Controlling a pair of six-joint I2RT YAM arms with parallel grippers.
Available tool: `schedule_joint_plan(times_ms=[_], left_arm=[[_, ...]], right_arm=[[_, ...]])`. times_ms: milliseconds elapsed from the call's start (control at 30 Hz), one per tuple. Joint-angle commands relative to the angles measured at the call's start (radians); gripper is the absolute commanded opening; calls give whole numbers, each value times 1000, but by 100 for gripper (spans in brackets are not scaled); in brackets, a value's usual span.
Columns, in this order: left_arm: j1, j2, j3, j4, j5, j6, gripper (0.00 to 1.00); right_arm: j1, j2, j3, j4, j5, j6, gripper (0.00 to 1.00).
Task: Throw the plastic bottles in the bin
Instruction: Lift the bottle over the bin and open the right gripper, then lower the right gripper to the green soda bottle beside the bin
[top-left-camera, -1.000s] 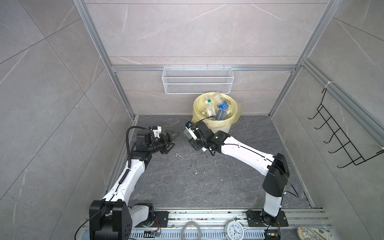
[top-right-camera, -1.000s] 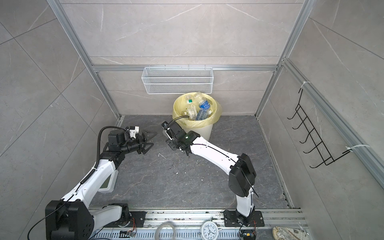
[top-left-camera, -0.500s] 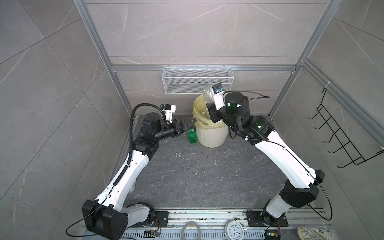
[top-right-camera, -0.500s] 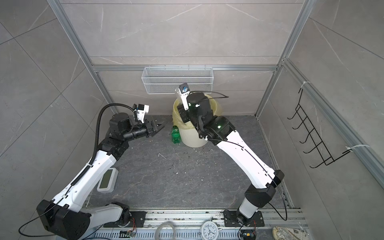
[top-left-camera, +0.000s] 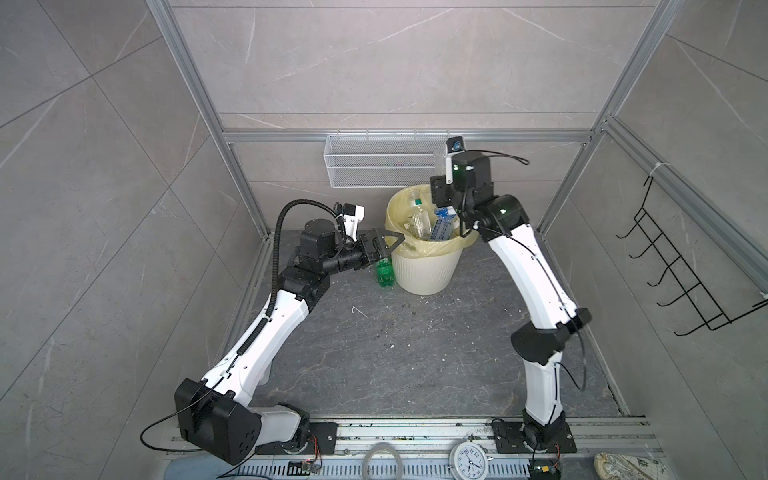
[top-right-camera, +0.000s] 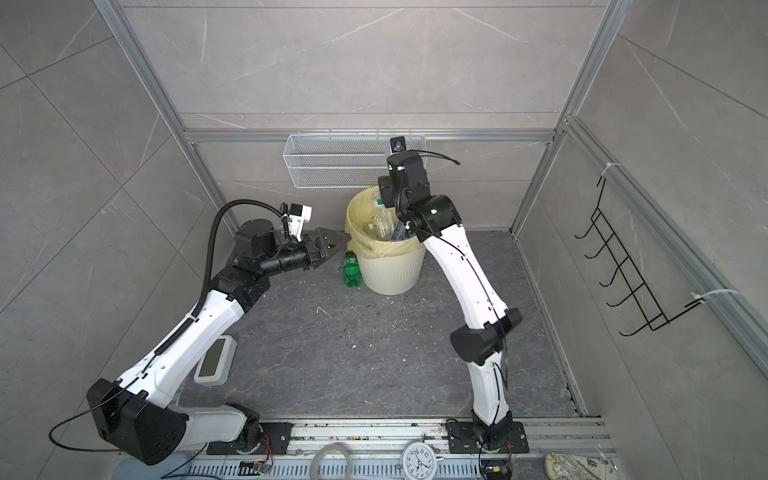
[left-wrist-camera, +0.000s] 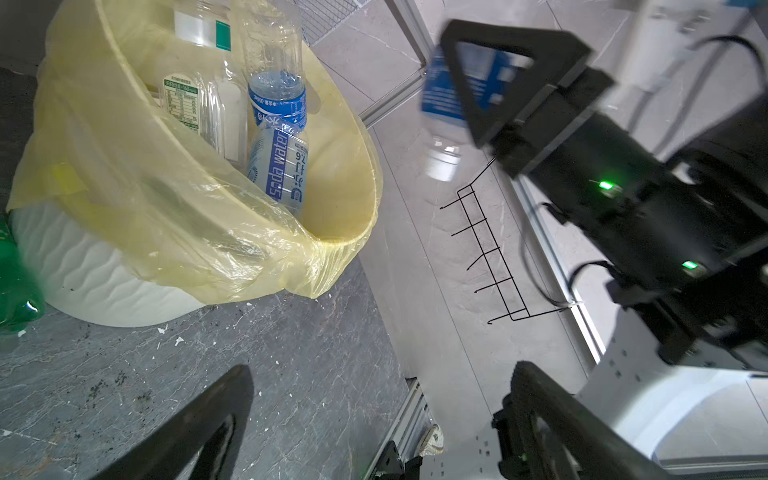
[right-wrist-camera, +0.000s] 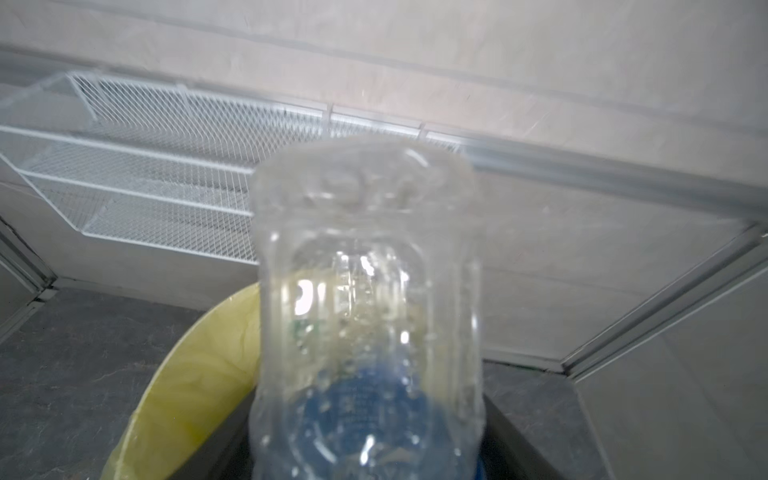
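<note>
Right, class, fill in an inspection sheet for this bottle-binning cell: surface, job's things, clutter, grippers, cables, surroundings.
Surface: dark stone-look floor, scattered white flecks.
Job's things: bin with yellow liner, several bottles inside; green bottle standing on the floor beside it; blue-labelled bottle at the right gripper, above the bin.
Clutter: clock on the front rail; small screen device by the left arm.
Grippers: left gripper open, empty, near the bin rim; right gripper over the bin, grip unclear.
Cables: black hose along the left arm; thin cable looping off the right wrist.
Surroundings: grey tiled walls, mesh basket, black hook rack.
</note>
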Motion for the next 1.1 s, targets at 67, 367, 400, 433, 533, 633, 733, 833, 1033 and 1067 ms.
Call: schedule_joint_plan(times_ms=[67, 367, 400, 433, 533, 633, 733, 833, 1033, 1067], left_arm=[[-2, -28, -23, -6, -19, 44, 100], [-2, -27, -54, 11, -26, 29, 100], [-1, -27, -54, 12, -26, 28, 100], [-2, -27, -57, 10, -26, 26, 100], [5, -37, -70, 6, -36, 16, 100], [33, -61, -101, -17, -64, 3, 100], [127, -99, -168, 10, -25, -60, 100], [258, -139, -250, 56, 48, -133, 100], [485, -180, -401, 111, 203, -220, 100], [510, -182, -428, 121, 220, -234, 100]], right_arm=[[5, 14, 74, -132, -13, 50, 95], [7, -153, -105, -69, -24, 58, 100], [8, -183, -148, -52, -34, 62, 100], [11, -203, -178, -39, -46, 63, 100], [39, -261, -262, -4, -64, 64, 100], [120, -297, -359, 40, -39, 29, 100], [206, -309, -440, 79, 6, 2, 100], [263, -293, -486, 90, 10, 29, 100], [372, -158, -486, 75, 70, 59, 100], [380, -128, -474, 67, 61, 75, 99]])
